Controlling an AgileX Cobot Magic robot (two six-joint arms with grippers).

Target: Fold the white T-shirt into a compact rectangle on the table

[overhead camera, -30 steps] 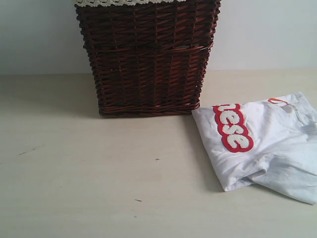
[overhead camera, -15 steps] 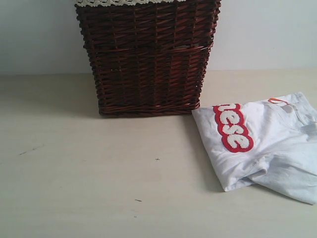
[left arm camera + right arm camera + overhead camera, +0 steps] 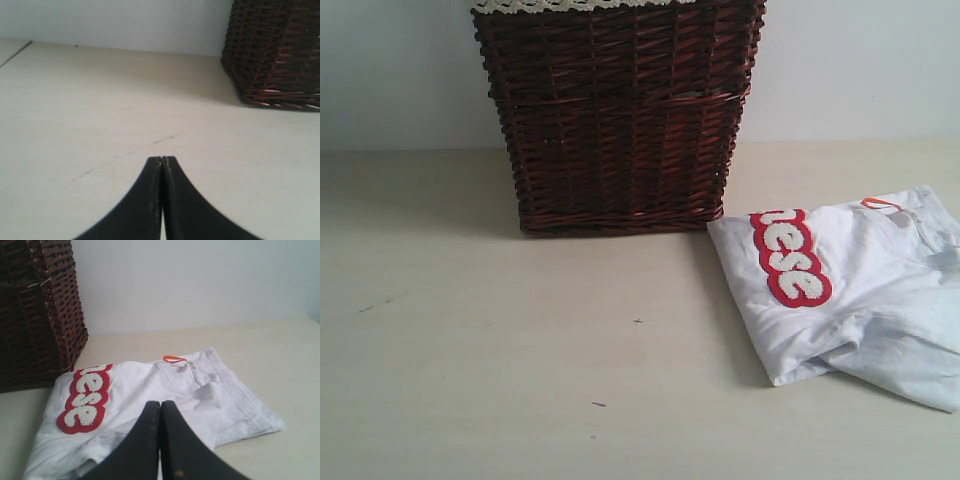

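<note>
1. Pale cream matte bench point(image 3: 470, 380); broad and flat; a few tiny dark specks point(image 3: 637, 321) and one faint scratch toward its left side; plain pale wall point(image 3: 400, 70) behind.
2. Dark red-brown woven wicker basket point(image 3: 620, 120); stands upright at the back of the bench, a little left of centre in the exterior view; cream lace-trimmed cloth liner point(image 3: 570, 5) shows along its top rim.
3. Soft white T-shirt point(image 3: 860, 300), short-sleeved cotton; lies on the bench at the right of the exterior view, just beside the basket's front right corner; whether it touches the basket cannot be told; partly folded into a rough oblong, layers overlapping, lower edge loose and uneven; its right part runs out of that view.
4. Red band of puffy white letters point(image 3: 790, 258); on the shirt's top layer, near the edge closest to the basket; "ese" readable, the rest cut off by the fold.
5. Small orange loop point(image 3: 174, 359); at the collar, on the shirt's far edge.
6. Left gripper point(image 3: 162, 162); black fingers point(image 3: 145, 200) pressed together, nothing between them; over bare bench, the basket's lower corner ahead of it.
7. Right gripper point(image 3: 160, 405); black fingers point(image 3: 140, 440) closed tip to tip, empty; well above the level of the white T-shirt; not touching the cloth.
</note>
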